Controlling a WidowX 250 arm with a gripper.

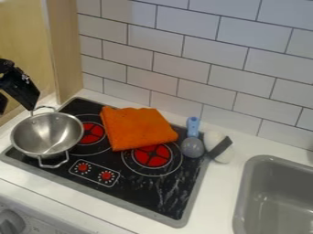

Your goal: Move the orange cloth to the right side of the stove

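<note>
Orange cloth ×1 [137, 129] across two-burner stove [101, 194], right of steel pot ×1 [45, 132]. Gripper ×1 [16, 109], far left, two fingers spread.

On the worktop [217, 201], the stove [160, 196] lay left of the sink [243, 183], before the wall [183, 73]. The pot [45, 135] stood on the stove's left side, the cloth [136, 128] right of it, partly over the right burner [153, 157]. Further right lay a spoon [192, 147], another item [218, 142] just beside it.
</note>
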